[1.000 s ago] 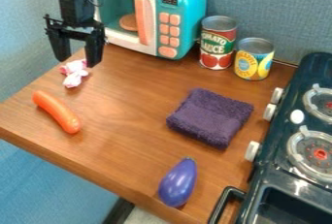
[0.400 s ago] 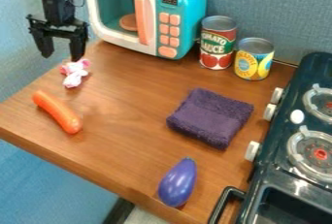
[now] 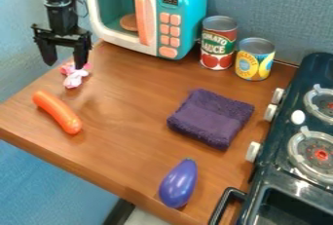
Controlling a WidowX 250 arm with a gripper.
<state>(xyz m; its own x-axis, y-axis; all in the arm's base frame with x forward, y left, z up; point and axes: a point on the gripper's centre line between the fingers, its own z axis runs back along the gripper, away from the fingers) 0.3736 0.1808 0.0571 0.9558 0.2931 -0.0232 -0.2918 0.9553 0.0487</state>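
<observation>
- Far left, a little below mid-height: orange sausage-shaped toy [image 3: 57, 113], lying on the wooden tabletop [image 3: 130, 126], slanting from upper left down to lower right
- Upper left: black gripper [image 3: 64, 64] hanging fingers down from the arm; fingers spread wide apart, nothing held between them
- Same part of frame, just below the gripper: small crumpled pink-and-white thing [image 3: 75, 77] on the tabletop near its left edge; the finger on the right of the frame overlaps its top in view, contact cannot be told
- Top, left of centre: toy microwave [image 3: 185, 0], teal with white front, pink handle [image 3: 142, 18] and pink buttons; round brownish piece [image 3: 128, 22] inside
- Bottom centre: purple toy eggplant [image 3: 177, 185], stem end pointing up the frame, near the front edge of the tabletop
- Right of centre, mid-height: folded dark purple cloth [image 3: 211, 118], flat, set at an angle
- Above the cloth: red and green can [image 3: 217, 46], upright, beside the microwave
- Next along, slightly lower in frame: yellow and blue can [image 3: 254, 63], upright, close by the first
- Right edge: dark toy stove [image 3: 280, 178], two burners, pale knobs along its near side; black handle [image 3: 223, 204] at lower right
</observation>
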